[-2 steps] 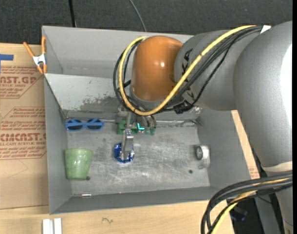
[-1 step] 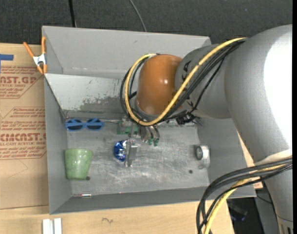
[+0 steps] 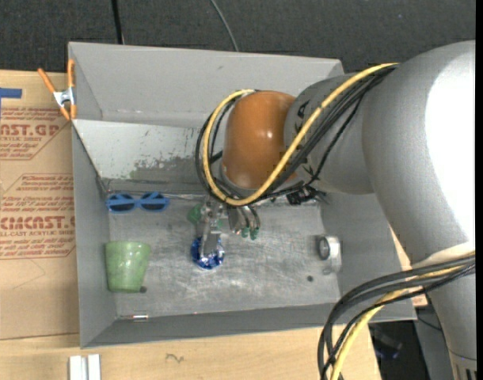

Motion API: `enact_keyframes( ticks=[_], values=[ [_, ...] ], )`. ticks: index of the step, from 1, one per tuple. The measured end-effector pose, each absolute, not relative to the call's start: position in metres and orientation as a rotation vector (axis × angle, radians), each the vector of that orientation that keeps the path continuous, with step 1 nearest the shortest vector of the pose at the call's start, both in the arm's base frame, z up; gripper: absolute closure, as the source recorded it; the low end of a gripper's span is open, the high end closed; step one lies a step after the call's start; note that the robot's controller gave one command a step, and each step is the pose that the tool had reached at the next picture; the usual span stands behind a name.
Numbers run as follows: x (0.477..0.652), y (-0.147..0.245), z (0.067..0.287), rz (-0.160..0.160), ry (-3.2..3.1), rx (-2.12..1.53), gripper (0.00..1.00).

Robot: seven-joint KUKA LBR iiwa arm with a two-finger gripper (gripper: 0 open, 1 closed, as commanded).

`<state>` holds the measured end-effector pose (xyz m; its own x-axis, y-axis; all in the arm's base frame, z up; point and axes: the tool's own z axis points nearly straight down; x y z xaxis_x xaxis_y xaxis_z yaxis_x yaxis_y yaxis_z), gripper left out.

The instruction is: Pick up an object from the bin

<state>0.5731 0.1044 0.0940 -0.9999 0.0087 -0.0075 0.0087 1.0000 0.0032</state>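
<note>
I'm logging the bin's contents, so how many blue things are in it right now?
2. A blue glasses-shaped piece lies by the bin's back wall at the left; a small blue-white thing lies in the middle, under the gripper. The arm may hide more.

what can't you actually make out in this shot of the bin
Camera view:
bin floor behind the orange wrist cover: hidden by it
blue-and-white thing by the gripper: too small to identify
small green thing: partly covered, kind unclear
silver round thing at right: too small to name
</note>
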Motion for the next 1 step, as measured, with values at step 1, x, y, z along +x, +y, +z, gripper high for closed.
enact_keyframes(
  ticks=[1],
  values=[
    [0.5735,0.0949,0.2278,0.0,3.053,-0.705,1.0]
  ],
)
